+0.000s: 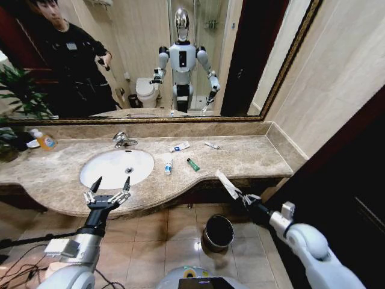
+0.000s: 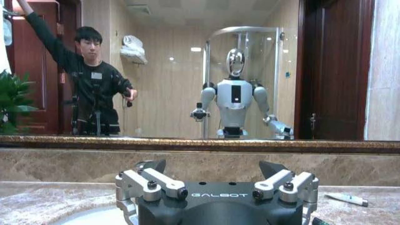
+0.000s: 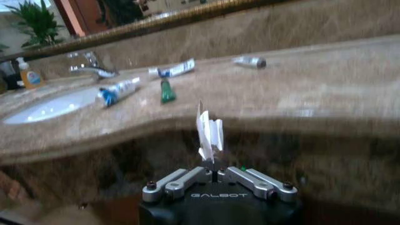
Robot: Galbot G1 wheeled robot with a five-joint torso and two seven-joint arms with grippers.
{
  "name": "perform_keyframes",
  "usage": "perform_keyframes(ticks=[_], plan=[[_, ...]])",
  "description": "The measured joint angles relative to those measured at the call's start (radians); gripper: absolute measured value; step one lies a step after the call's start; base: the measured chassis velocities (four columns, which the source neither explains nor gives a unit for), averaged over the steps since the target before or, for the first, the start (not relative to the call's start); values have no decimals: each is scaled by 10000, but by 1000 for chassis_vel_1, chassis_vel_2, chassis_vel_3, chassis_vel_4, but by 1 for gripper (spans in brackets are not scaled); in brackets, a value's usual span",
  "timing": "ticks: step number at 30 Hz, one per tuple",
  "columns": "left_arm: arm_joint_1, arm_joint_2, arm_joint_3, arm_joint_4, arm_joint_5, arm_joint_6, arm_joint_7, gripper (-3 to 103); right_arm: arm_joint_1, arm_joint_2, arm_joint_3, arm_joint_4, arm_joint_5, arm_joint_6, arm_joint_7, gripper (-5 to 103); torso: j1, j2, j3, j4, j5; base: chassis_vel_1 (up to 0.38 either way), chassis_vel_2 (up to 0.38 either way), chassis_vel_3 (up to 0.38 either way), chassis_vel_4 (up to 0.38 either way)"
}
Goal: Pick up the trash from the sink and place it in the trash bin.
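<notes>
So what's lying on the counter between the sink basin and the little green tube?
In the head view, a white-and-blue tube lies on the marble between the sink and the green tube.

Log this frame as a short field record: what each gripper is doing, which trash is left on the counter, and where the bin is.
right gripper: shut on white wrapper, off the counter's front edge, above and beside the trash bin
left gripper: open, empty, at the sink front rim
trash left on counter: two white-and-blue tubes, green tube, small tube
trash bin: on floor below the counter
</notes>
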Motion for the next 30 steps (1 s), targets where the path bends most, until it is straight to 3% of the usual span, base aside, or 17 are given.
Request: perform_keyframes(ticks=[4, 10, 16, 19, 23, 30], plan=[[0, 0, 0, 1, 0, 0, 0, 100, 277, 493, -444, -917, -612, 256, 20, 0, 0, -1, 0, 1, 2, 0, 0, 0, 0], [1, 0, 0, 0, 0, 0, 0, 100, 943, 1364, -1043, -2685, -1547, 224, 993, 0, 2, -3, 1, 2, 1, 0, 0, 0, 0], [0, 1, 0, 0, 0, 0, 0, 100, 1423, 2260, -1155, -4281, -2326, 475, 1328, 0, 2, -3, 1, 2, -2, 0, 0, 0, 0], [0, 1, 0, 0, 0, 0, 1, 100, 1728, 2743, -1157, -5257, -2668, 779, 1572, 0, 1, -3, 1, 1, 4, 0, 0, 0, 0], [1, 0, 0, 0, 0, 0, 0, 100, 2591, 3462, -1094, -7423, -3407, 1479, 2456, 0, 1, -3, 1, 1, 1, 0, 0, 0, 0], [0, 0, 0, 0, 0, 0, 0, 100, 3723, 3883, -1080, -9617, -3700, 2231, 3637, 0, 2, -3, 1, 1, 3, 0, 0, 0, 0]])
